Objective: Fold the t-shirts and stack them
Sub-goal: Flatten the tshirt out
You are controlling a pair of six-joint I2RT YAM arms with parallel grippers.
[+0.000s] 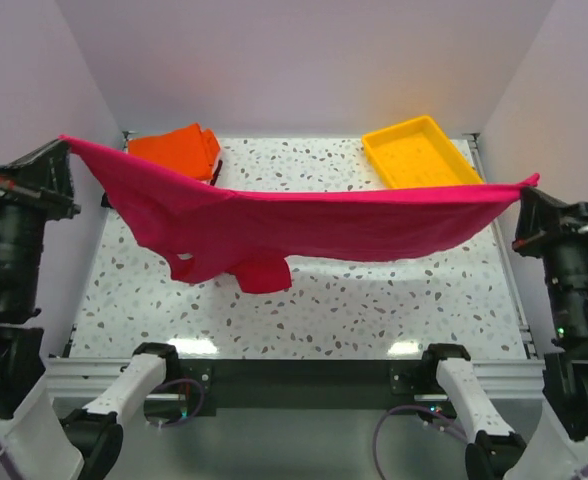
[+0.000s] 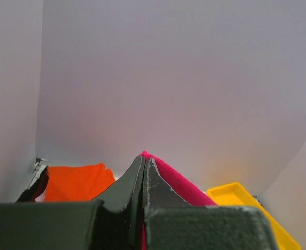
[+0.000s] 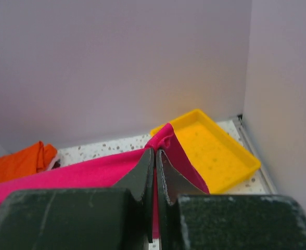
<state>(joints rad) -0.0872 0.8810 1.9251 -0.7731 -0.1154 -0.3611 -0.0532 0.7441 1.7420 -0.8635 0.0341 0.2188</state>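
Note:
A crimson-magenta t-shirt [image 1: 304,225] hangs stretched in the air across the table, sagging in the middle with a sleeve dangling at lower left. My left gripper [image 1: 69,143] is shut on its left corner, high at the left wall; the pinched cloth [image 2: 176,179] shows beside the closed fingers [image 2: 158,190]. My right gripper [image 1: 527,185] is shut on the shirt's right corner [image 3: 166,136]. A folded orange t-shirt [image 1: 177,150] lies at the back left of the table, seen also as the orange t-shirt [image 2: 75,182] and the orange t-shirt [image 3: 17,162].
A yellow plastic tray [image 1: 419,150] sits at the back right corner, also the tray [image 3: 215,148] and the tray [image 2: 246,200]. White walls close in the left, right and back. The speckled tabletop [image 1: 374,300] spreads below the hanging shirt.

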